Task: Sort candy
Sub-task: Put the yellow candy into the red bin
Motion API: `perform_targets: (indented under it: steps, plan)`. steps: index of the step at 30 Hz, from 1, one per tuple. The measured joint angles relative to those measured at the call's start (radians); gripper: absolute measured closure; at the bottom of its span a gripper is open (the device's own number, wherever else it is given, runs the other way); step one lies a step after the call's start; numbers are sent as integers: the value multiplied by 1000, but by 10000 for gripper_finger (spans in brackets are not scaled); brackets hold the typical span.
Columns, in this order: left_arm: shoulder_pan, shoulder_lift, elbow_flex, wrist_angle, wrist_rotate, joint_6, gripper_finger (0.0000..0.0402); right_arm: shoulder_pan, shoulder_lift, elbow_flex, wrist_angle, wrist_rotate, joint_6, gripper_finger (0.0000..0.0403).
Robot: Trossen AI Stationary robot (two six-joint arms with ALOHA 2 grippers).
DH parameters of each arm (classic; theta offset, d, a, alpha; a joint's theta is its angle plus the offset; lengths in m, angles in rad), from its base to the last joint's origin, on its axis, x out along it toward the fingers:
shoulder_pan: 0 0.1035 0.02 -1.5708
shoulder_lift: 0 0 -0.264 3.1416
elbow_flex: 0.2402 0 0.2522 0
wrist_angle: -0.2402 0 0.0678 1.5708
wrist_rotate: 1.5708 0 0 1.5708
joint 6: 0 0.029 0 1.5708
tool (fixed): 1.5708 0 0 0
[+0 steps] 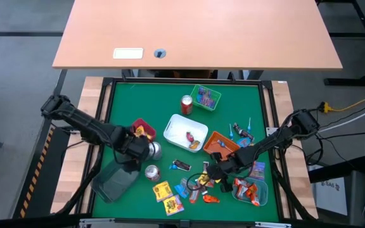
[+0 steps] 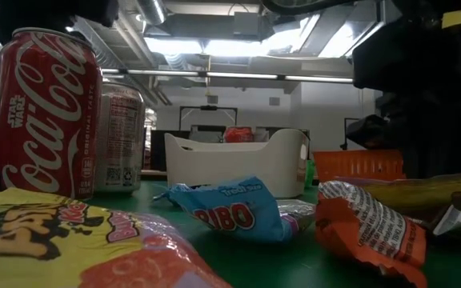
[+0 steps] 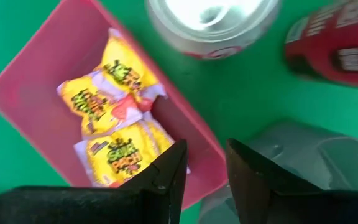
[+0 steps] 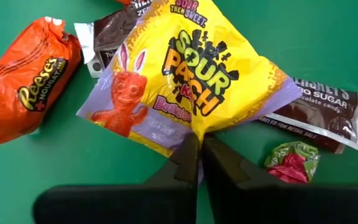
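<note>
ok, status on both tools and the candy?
Right tool shut on yellow Sour Patch packet, on the mat. Left tool open over pink tray, empty. Hershey's bar under the packet's edge.

Coke can [image 2: 46,112], white tray [image 1: 185,132]

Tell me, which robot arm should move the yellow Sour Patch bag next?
Probably the right: the right gripper is already pinched on the yellow Sour Patch bag. The left gripper hangs over the pink tray.

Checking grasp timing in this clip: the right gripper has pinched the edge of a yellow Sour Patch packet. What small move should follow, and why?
Probably a short straight lift. The right gripper is shut on the yellow Sour Patch packet, which overlaps a Hershey's bar; lifting clears it before carrying it to the pink tray of matching packets.
</note>
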State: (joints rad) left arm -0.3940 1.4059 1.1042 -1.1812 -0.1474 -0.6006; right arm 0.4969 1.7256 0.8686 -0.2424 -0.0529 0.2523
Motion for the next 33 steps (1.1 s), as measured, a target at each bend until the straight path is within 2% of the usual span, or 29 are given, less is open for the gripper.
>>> perform_targets:
  steps: [5, 10, 15, 20, 25, 30, 33]
  plan:
    - [-33, 0, 0, 39, 0, 0, 301, 0, -16, 55, -57, -19, -23, 398]
    - [-56, 0, 0, 80, 0, -1, 301, 0, -45, 139, -200, -14, -26, 399]
    - [-75, 0, 0, 144, 0, -1, 301, 0, -51, 251, -367, 51, -60, 398]
    - [-104, 0, 0, 191, -1, -13, 301, -9, -51, 347, -436, 112, -159, 401]
    - [-142, 0, 0, 190, 0, -95, 301, -52, -51, 426, -434, 136, -264, 401]
    - [-181, 0, 0, 218, -5, -164, 301, -128, -51, 476, -355, 155, -348, 400]
    - [-196, 0, 0, 272, -65, -182, 301, -179, -52, 482, -301, 155, -372, 400]
